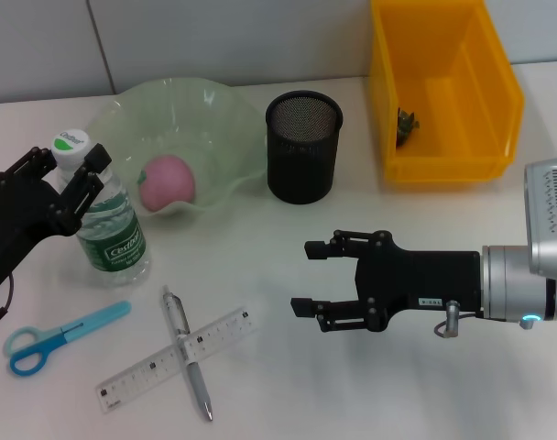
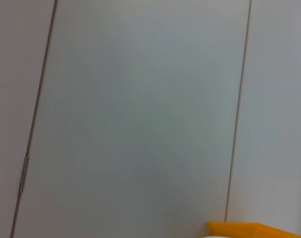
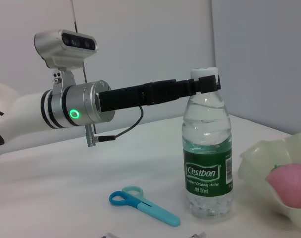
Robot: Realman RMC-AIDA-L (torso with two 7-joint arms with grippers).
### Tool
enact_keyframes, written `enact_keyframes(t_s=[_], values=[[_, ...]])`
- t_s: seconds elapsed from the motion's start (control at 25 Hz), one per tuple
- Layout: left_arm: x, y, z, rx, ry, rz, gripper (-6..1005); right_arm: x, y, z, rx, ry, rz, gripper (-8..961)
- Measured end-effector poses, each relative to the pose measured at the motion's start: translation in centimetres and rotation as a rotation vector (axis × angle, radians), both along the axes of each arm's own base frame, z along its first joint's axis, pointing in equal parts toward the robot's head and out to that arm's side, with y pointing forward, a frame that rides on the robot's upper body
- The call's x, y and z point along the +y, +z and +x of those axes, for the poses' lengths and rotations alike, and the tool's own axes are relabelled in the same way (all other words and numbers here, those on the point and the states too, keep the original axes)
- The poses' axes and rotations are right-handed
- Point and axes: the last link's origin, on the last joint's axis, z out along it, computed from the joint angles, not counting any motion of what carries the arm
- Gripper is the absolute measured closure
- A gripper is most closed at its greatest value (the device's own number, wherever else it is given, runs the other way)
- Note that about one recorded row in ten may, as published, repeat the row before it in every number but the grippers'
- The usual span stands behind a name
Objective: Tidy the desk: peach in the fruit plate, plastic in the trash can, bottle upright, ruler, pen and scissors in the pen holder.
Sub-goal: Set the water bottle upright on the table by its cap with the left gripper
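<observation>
Peach, pink and round [image 1: 166, 181], sits in your green glass fruit plate [image 1: 219, 110]; clear plastic bottle [image 1: 103, 216] upright, left gripper [image 1: 70, 180] spread around its neck; right gripper [image 1: 317, 280] open; ruler [image 1: 173, 359], pen [image 1: 188, 352], scissors [image 1: 63, 335] remain.

bottle [image 1: 109, 220] upright, peach [image 1: 167, 181] plated — pen [image 1: 188, 351] crossing ruler [image 1: 176, 358]

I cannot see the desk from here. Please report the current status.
Left gripper around the cap of the upright clear plastic water bottle. Right gripper open, empty, above the desk. Silver pen lies across the clear ruler; blue scissors beside.
</observation>
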Motion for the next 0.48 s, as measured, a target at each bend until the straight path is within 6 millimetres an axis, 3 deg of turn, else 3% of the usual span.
enact_keyframes(t_s=[0.48], values=[[0.02,-0.12,0.11,0.002,-0.005,-0.006,442,0.07,-0.04,-0.09,0.001,0.001,-0.002,177]])
